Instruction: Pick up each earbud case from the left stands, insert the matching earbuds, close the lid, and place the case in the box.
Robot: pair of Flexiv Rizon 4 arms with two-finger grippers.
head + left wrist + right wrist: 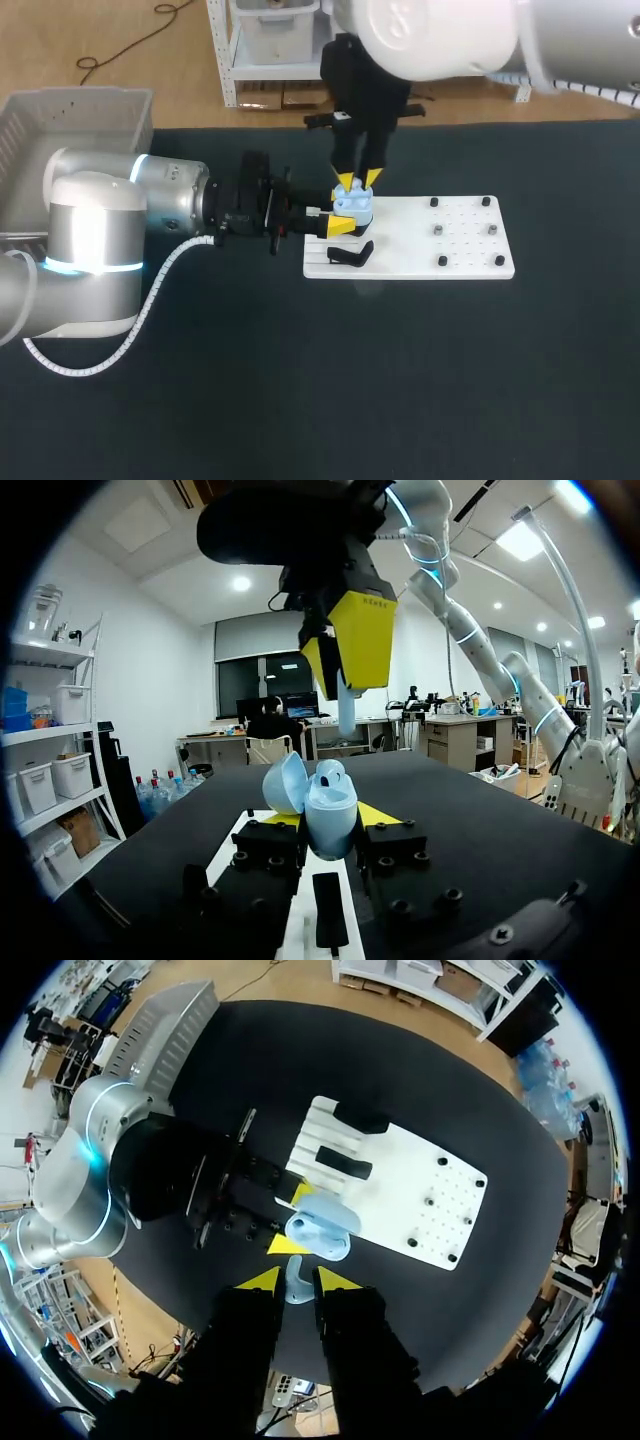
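While an insertion step appears to be under way, the head view shows the left gripper (pixel 340 218) reaching in from the side and pinching a light blue earbud case (pixel 352 206) just over the far-left corner of a white board (pixel 450 240), with a black stand (pixel 350 256) lying bare beside it. The right gripper (pixel 358 180) hangs point-down directly above the case. The box (pixel 70 115) sits well apart at the table's far left edge. From the left wrist view, the case (pixel 330 802) sits upright between the left gripper's (pixel 330 822) two yellow tips, pressed from both sides, its lid (pixel 285 782) swung open to one side. Above it the right gripper (pixel 340 670) is closed on a pale blue earbud (pixel 345 708), stem downward, apart from the case. From the right wrist view, looking straight down, the earbud (pixel 295 1290) is nipped between the right gripper's (pixel 298 1280) tips, and the open case (pixel 322 1228) lies just ahead of them, held by the left gripper (pixel 293 1218). Whether a first earbud is already seated cannot be made out. By my judgement the next move calls for a small sideways correction onto the matching socket, a slow straight descent, then letting go before the lid is closed.
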